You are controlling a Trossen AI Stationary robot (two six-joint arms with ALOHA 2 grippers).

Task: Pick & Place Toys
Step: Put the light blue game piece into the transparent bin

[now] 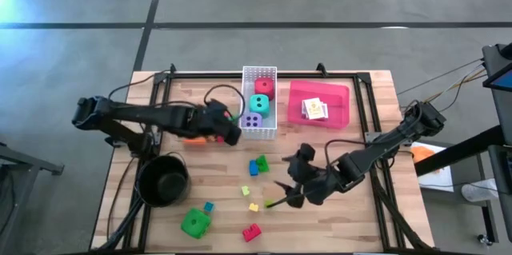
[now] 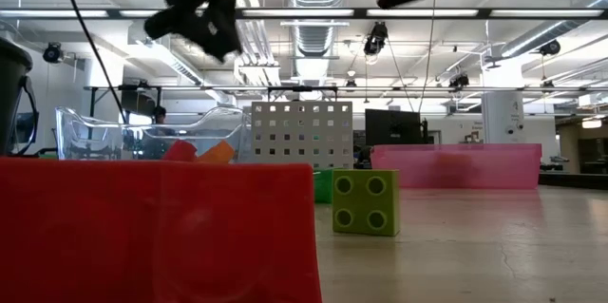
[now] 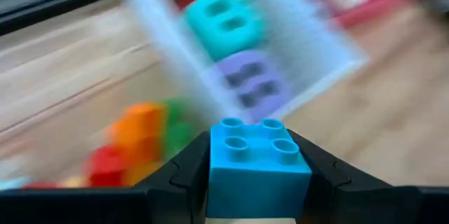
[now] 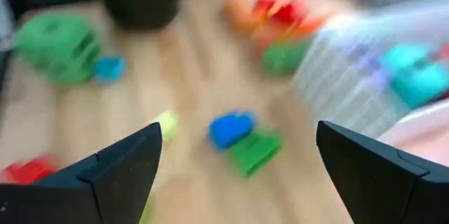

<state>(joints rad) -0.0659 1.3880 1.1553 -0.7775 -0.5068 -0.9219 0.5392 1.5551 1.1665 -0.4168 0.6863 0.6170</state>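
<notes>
My left gripper [image 1: 230, 133] hangs just left of the white basket [image 1: 260, 71] and is shut on a blue brick [image 3: 256, 164]. A red die [image 1: 264, 88], a teal die [image 1: 260, 105] and a purple die [image 1: 253, 121] lie in the basket. My right gripper [image 1: 286, 189] stands open above the table's middle, near a blue brick [image 4: 230, 129] and a green brick [image 4: 254, 152] that lie side by side. Yellow bricks [image 1: 246, 192], a red brick [image 1: 252, 232], a small blue brick [image 1: 209, 206] and a green die [image 1: 194, 223] rest on the wood. My left gripper pinches the blue brick by two opposite side walls [image 3: 214, 175], one finger [image 3: 184, 176] on each side. The brick's studded top [image 3: 256, 140] faces up toward the wrist camera. It is lifted clear of the table.
A pink tray [image 1: 340, 99] with a card pack [image 1: 314, 109] stands right of the basket. A round black pot [image 1: 164, 180] sits near the left edge. Orange and red toys [image 1: 196, 137] lie under my left arm. A black frame rims the table.
</notes>
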